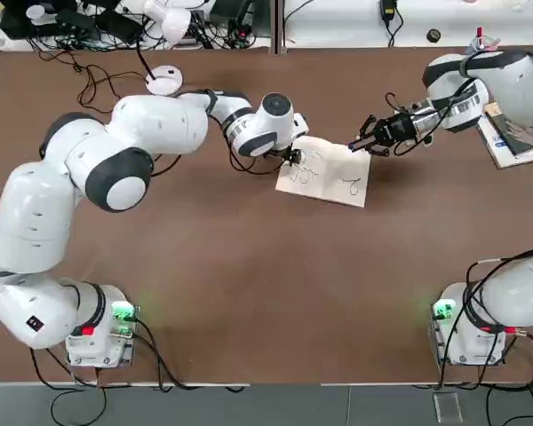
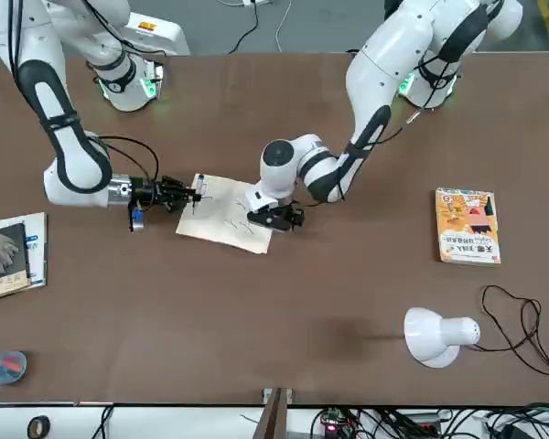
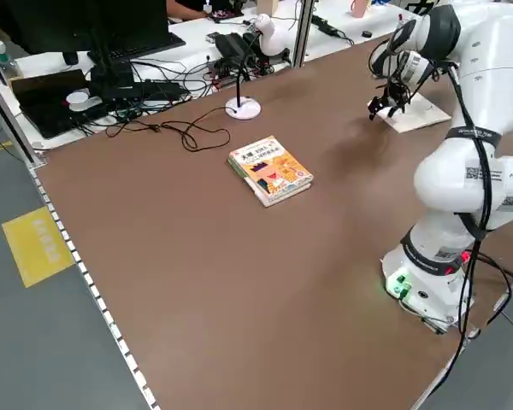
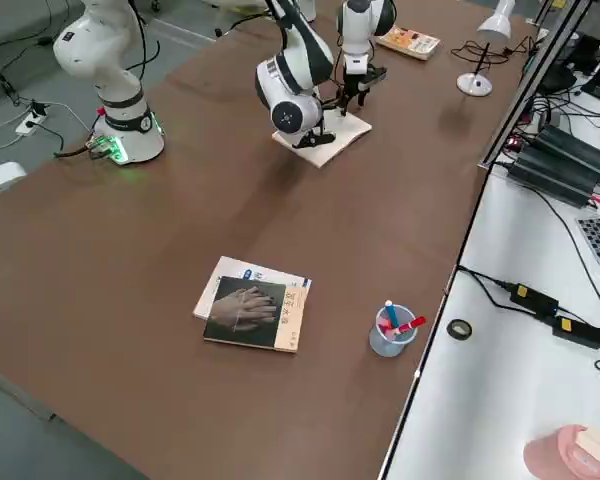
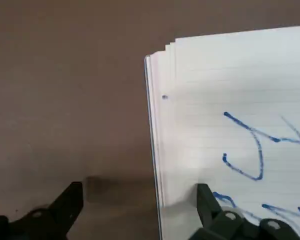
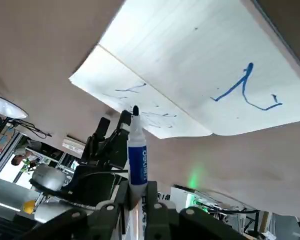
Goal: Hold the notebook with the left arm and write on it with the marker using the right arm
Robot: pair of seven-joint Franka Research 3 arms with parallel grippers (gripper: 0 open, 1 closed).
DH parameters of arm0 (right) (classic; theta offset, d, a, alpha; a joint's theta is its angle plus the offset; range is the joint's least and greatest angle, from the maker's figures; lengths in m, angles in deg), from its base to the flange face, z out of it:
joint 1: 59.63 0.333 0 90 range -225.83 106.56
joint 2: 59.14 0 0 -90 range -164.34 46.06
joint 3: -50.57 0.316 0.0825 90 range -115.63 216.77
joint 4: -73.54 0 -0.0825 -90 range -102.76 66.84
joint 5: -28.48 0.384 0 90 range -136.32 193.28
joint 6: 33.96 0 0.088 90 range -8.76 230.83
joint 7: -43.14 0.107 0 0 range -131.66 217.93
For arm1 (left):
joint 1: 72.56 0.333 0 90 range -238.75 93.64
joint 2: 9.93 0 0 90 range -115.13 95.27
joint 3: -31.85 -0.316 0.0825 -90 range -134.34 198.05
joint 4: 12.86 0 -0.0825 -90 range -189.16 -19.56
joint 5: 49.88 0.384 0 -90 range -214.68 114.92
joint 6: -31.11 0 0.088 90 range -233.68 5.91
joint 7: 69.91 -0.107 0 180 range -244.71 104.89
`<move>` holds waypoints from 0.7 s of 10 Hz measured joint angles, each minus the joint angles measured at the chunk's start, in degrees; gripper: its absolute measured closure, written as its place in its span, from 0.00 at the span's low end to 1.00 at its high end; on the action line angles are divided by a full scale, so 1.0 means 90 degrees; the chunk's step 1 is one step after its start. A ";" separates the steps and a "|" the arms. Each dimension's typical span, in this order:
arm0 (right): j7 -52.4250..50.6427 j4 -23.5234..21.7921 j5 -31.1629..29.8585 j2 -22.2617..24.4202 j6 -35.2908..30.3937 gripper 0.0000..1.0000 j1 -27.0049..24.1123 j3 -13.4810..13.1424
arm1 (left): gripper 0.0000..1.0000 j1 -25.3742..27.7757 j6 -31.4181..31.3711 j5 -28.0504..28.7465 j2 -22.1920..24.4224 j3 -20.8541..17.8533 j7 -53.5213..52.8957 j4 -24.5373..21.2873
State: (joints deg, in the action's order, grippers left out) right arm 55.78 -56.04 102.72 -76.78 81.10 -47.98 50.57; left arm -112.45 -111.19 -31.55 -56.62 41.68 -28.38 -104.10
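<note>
Two grippers are engaged at the notebook (image 1: 325, 174), which lies flat on the brown table (image 1: 249, 293) between them.

Nearest to its own camera, the right gripper (image 6: 135, 197) is clenched on the marker (image 6: 136, 150), barrel upright between the fingers and tip pointing away toward the page. The tip appears clear of the paper, though the steep angle of that view leaves contact uncertain. In the top view the right gripper (image 1: 366, 140) sits at the notebook's edge on its own side, the marker directed inward over the sheet.

Beyond the marker tip, the page carries blue strokes: one bold mark close to the right gripper, fainter scribbles farther off, toward the left gripper (image 1: 292, 158).

The left gripper (image 5: 140, 212) stands with jaws spread across the notebook's far edge, one finger (image 5: 207, 202) over the paper and the other finger (image 5: 65, 205) over bare table. Its purpose is to pin the pad, not to grasp it.

Assessment of the step in hand, writing:
- Lower the marker until the tip just meets the paper; excess pressure would drag or buckle the sheet.
- Keep the barrel steep so the tip, not its shoulder, marks.
- Direct strokes toward the pinned edge where possible; strokes away from it are likelier to slide the pad.
- Use the unmarked area between existing strokes.
- Left arm should not shift while ink is laid.
</note>
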 joint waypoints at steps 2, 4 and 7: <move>-0.0020 -0.0004 0.0005 -0.0158 -0.0004 0.83 -0.0002 -0.0009 | 0.00 0.0000 0.0000 0.0001 0.0000 0.0000 0.0000 0.0000; -0.0153 -0.0005 0.0022 -0.0340 -0.0040 0.83 -0.0011 -0.0022 | 0.00 0.0000 0.0000 0.0002 0.0000 0.0000 0.0000 0.0000; -0.0452 -0.0008 0.0047 -0.0623 -0.0337 0.83 -0.0153 -0.0060 | 0.00 0.0000 0.0000 0.0002 0.0000 0.0000 0.0000 0.0000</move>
State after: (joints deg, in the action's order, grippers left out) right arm 51.71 -56.10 103.14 -82.38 78.06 -49.35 50.03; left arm -112.46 -111.19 -31.53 -56.62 41.68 -28.38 -104.10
